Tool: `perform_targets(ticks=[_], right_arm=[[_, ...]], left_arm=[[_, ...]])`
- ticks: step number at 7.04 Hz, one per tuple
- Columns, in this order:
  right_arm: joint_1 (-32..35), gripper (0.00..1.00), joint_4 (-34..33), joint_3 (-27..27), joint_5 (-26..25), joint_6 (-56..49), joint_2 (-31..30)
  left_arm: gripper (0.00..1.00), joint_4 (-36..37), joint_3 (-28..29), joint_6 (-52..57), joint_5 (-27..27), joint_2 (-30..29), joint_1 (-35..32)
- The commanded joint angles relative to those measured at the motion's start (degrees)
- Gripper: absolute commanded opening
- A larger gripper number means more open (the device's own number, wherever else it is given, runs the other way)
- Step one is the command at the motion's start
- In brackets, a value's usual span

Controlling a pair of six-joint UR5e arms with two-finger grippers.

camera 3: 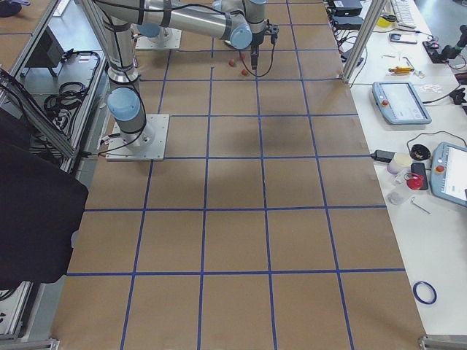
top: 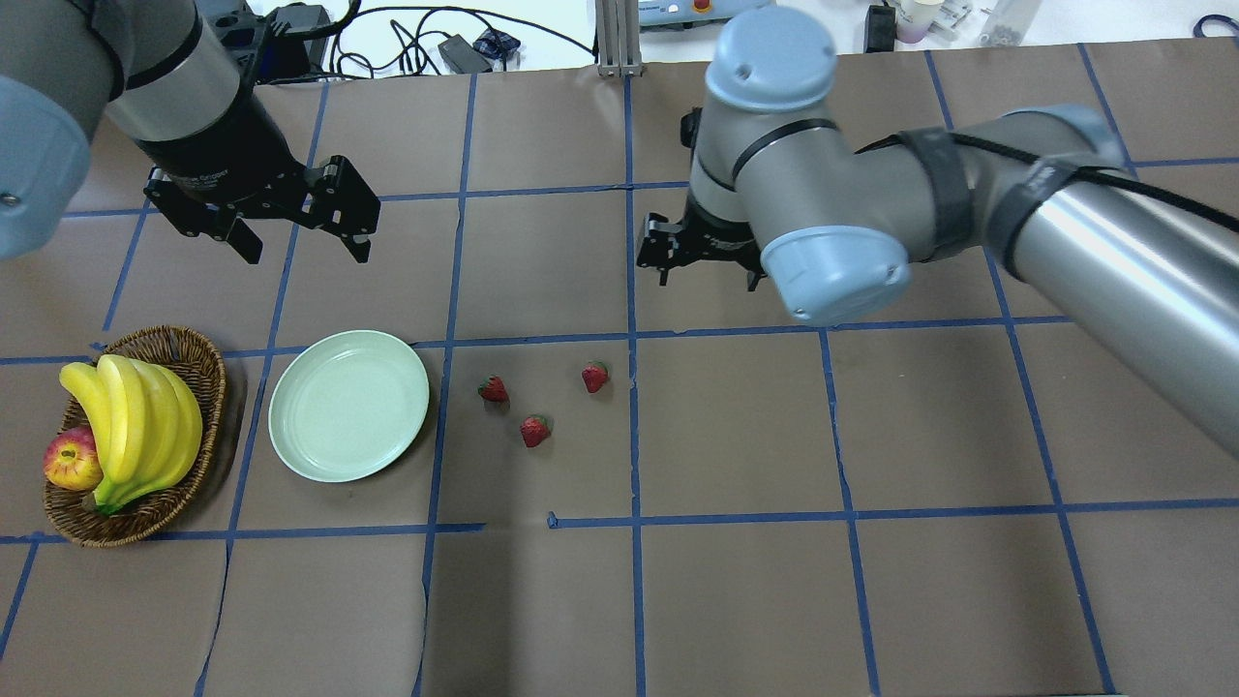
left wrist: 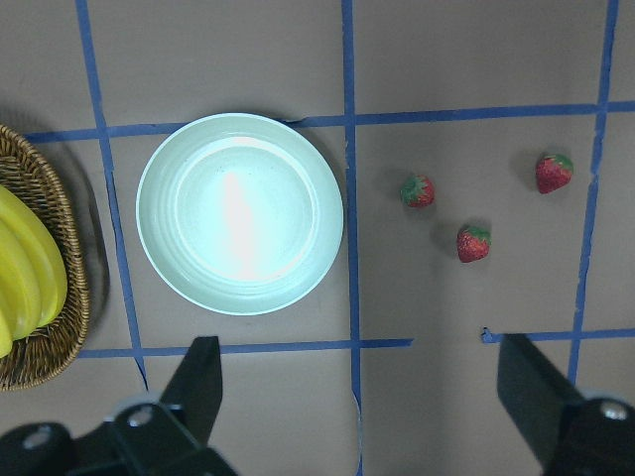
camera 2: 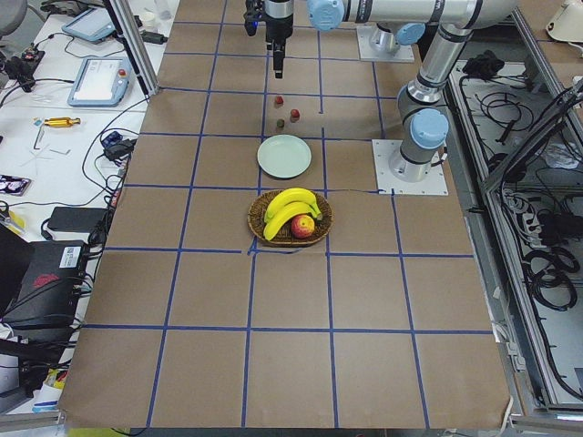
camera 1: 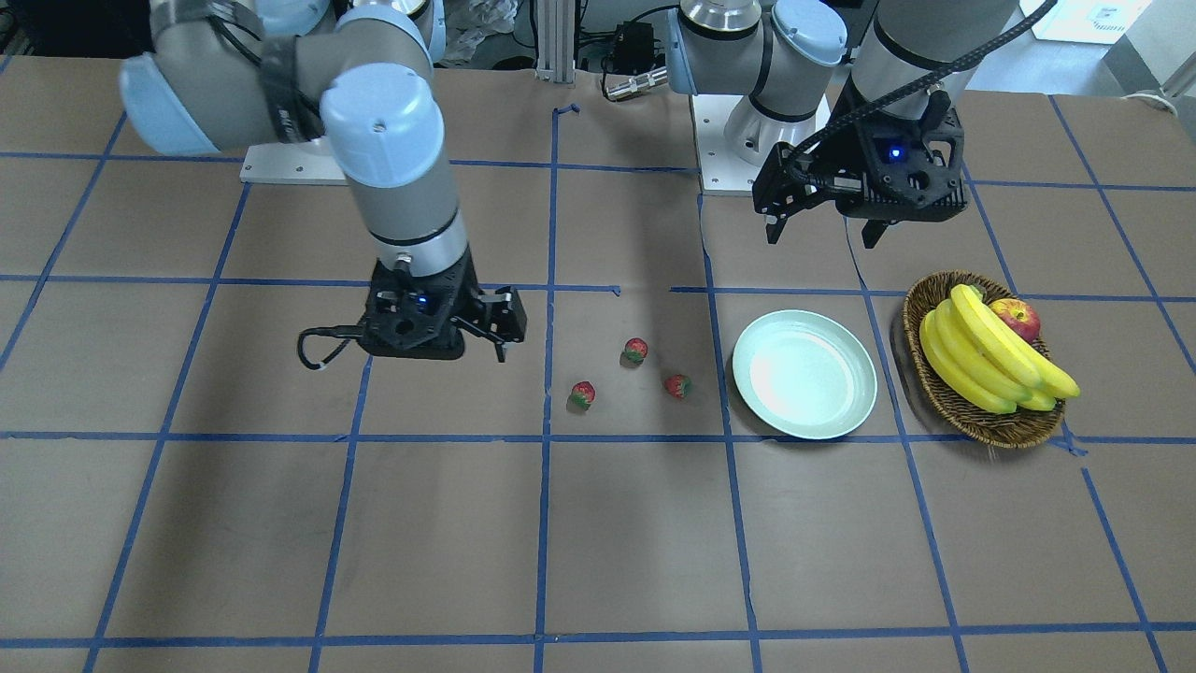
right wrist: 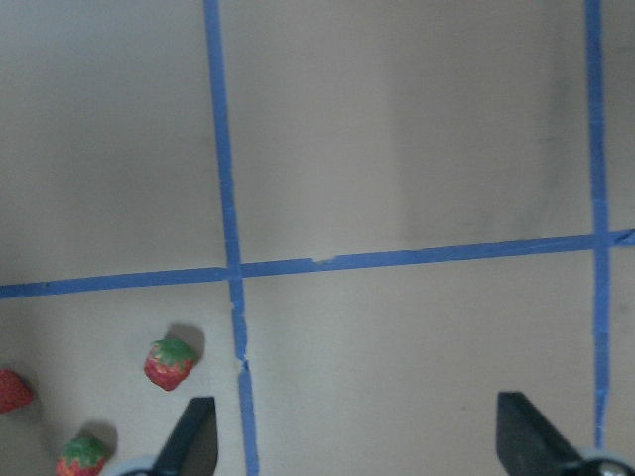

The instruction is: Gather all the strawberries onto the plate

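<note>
right gripper (top: 705,277), wide and empty, is nearer the strawberries (top: 595,377), which lie lower left of it in the overhead view; left gripper (top: 308,252) also wide.

No text, label, brand or number legible in any view. Pale print on arm strap (camera 1: 279,101): too blurred to read.
</note>
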Motion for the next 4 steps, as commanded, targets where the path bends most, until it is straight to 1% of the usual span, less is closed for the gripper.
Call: perform_targets(ticks=[1,2,3,4], right_arm=[[-8.5,1.00,6.0,0.3,-1.3,-13.2,-6.4],[-9.8,1.00,7.6,0.1,-2.8,-14.2,-7.4],[-10.5,1.00,12.4,-1.6,-5.3,-14.2,-8.2],[-11.3,1.00,15.6,-4.8,-5.8,-14.0,-8.2]], left_arm=[[1.00,0.0,0.0,0.0,0.0,0.0,0.0],[1.00,0.0,0.0,0.0,0.0,0.1,0.0],[1.00,0.0,0.0,0.0,0.0,0.1,0.0],[1.00,0.0,-0.1,0.0,0.0,0.1,0.0]])
